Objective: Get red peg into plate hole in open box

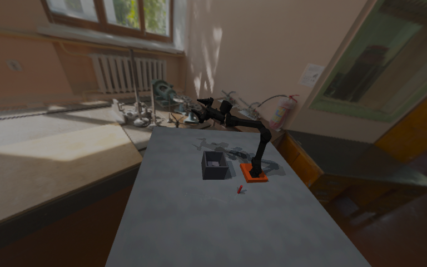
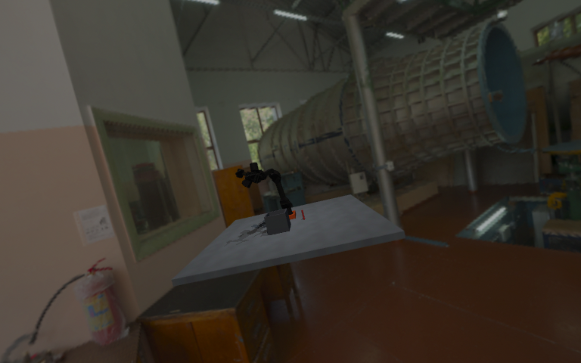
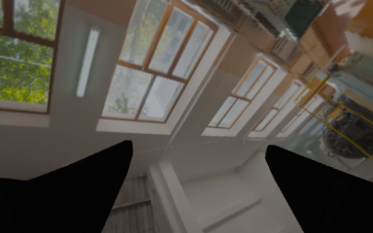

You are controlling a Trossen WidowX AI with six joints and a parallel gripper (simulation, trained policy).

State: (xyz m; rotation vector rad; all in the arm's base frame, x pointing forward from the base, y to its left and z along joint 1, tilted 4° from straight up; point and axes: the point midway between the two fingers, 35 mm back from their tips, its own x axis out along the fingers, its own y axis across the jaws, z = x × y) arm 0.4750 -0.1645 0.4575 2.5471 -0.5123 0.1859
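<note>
The red peg (image 1: 239,189) (image 2: 302,215) is on the table in front of the arm's orange base, outside the box. It looks roughly upright, but it is too small to be sure. The open dark grey box (image 1: 214,173) (image 2: 278,222) stands beside the base. A lighter plate (image 1: 214,163) shows partly at its bottom; the hole cannot be made out. My gripper (image 1: 195,105) (image 2: 240,178) (image 3: 200,149) is wide open and empty, raised high above the table's far part, well away from peg and box. The wrist view shows only the two black fingers and the room's windows and walls.
The orange base (image 1: 262,180) (image 2: 293,215) of the arm sits on the grey table (image 1: 176,226) (image 2: 343,227), to the right of the box in the top view. The arm's shadow falls behind the box. The table's far edge lies beneath the raised forearm in that view.
</note>
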